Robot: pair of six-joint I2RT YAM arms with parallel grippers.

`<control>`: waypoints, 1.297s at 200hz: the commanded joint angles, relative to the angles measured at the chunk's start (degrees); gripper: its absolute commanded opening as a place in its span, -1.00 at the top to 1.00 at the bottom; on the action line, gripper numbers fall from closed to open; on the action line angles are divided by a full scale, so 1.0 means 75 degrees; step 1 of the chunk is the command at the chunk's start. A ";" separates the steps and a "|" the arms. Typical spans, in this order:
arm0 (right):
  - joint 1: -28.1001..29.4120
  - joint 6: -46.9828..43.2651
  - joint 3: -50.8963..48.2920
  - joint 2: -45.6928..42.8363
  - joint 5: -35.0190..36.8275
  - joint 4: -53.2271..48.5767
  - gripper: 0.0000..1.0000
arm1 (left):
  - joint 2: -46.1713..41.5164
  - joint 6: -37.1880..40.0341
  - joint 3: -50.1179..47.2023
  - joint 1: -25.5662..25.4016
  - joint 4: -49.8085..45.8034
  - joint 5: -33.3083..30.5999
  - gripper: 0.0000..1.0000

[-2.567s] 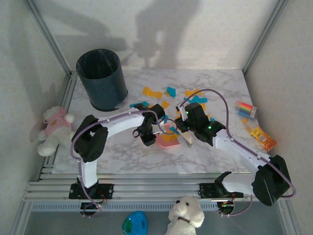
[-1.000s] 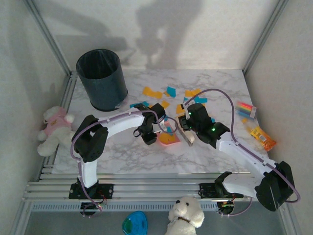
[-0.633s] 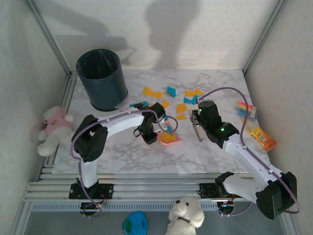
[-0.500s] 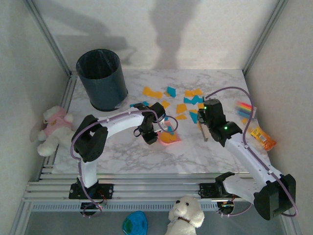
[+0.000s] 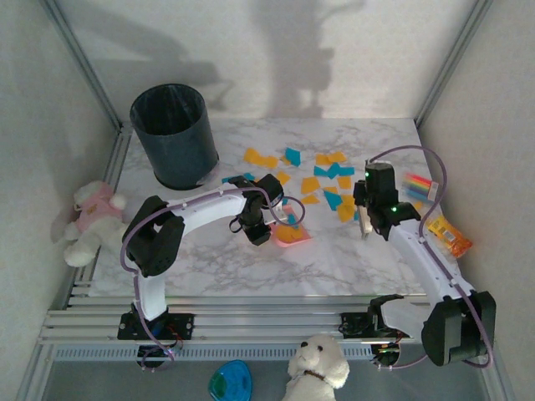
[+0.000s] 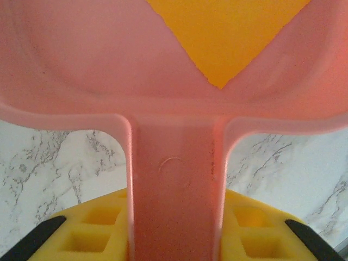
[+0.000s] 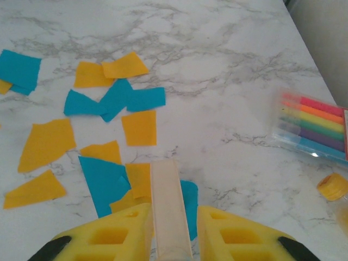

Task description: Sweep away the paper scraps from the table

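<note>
Orange-yellow and teal paper scraps (image 5: 333, 177) lie scattered on the white marble table (image 5: 251, 267), mostly at back centre and right. My left gripper (image 5: 261, 230) is shut on the handle of a pink dustpan (image 5: 289, 236). In the left wrist view the handle (image 6: 174, 179) runs between the yellow fingers (image 6: 92, 234), and an orange scrap (image 6: 225, 32) lies in the pan. My right gripper (image 5: 365, 215) is shut on a cream brush handle (image 7: 169, 201), just right of the scraps (image 7: 109, 179).
A black bin (image 5: 174, 134) stands at the back left of the table. A striped marker packet (image 7: 312, 128) and an orange packet (image 5: 449, 236) lie near the right edge. A plush toy (image 5: 92, 219) sits off the left side. Metal rails (image 5: 251, 322) run along the front.
My right arm has swung with the brush from beside the dustpan to the right side of the scraps. The left gripper and dustpan have stayed put.
</note>
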 commanded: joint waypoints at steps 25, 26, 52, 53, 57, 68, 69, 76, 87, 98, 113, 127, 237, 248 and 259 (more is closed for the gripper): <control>-0.0152 -0.0292 0.0487 0.0459 -0.0666 0.0376 1.00 | -0.0208 0.0025 0.0263 -0.0104 -0.0019 0.0107 1.00; -0.0150 -0.0295 0.0489 0.0470 -0.0689 0.0366 1.00 | -0.0208 0.0025 0.0263 -0.0106 -0.0014 0.0110 1.00; -0.0151 -0.0222 0.0602 0.0546 -0.0787 -0.0024 1.00 | -0.0220 0.0024 0.0311 -0.0187 -0.0007 0.0133 1.00; -0.0152 -0.0217 0.0606 0.0549 -0.0790 -0.0047 1.00 | -0.0220 0.0024 0.0311 -0.0189 -0.0008 0.0135 1.00; -0.0143 -0.0194 0.0610 0.0546 -0.0801 -0.0135 1.00 | -0.0220 0.0024 0.0330 -0.0197 -0.0008 0.0135 1.00; -0.0149 -0.0101 0.0628 0.0512 -0.0875 -0.0403 1.00 | -0.0220 0.0039 0.0344 -0.0242 -0.0008 0.0147 1.00; -0.0149 -0.0101 0.0628 0.0512 -0.0875 -0.0403 1.00 | -0.0220 0.0037 0.0339 -0.0245 -0.0008 0.0153 1.00; -0.0151 -0.0043 0.0620 0.0485 -0.0943 -0.0570 1.00 | -0.0208 0.0042 0.0356 -0.0266 -0.0008 0.0160 1.00; -0.0152 0.0100 0.0579 0.0412 -0.1016 -0.0841 1.00 | -0.0180 0.0057 0.0369 -0.0302 -0.0008 0.0166 1.00; -0.0139 0.0255 0.0505 0.0319 -0.1111 -0.1041 1.00 | -0.0161 0.0073 0.0373 -0.0330 -0.0005 0.0183 1.00; -0.0122 0.0533 0.0398 0.0177 -0.1209 -0.1258 1.00 | -0.0138 0.0083 0.0375 -0.0365 0.0003 0.0218 1.00; -0.0021 0.0779 0.0307 0.0047 -0.1200 -0.1445 1.00 | -0.0128 0.0104 0.0391 -0.0386 0.0008 0.0212 1.00; 0.0465 0.0911 0.0775 -0.0635 -0.0287 -0.1520 1.00 | -0.0126 0.0089 0.0402 -0.0471 0.0004 0.0142 1.00; 0.0407 0.0781 0.0915 -0.0555 -0.0187 -0.1468 1.00 | -0.0132 0.0083 0.0422 -0.0471 0.0020 0.0148 1.00; 0.0326 0.0655 0.1044 -0.0433 -0.0081 -0.1422 1.00 | -0.0127 0.0082 0.0445 -0.0471 0.0028 0.0142 1.00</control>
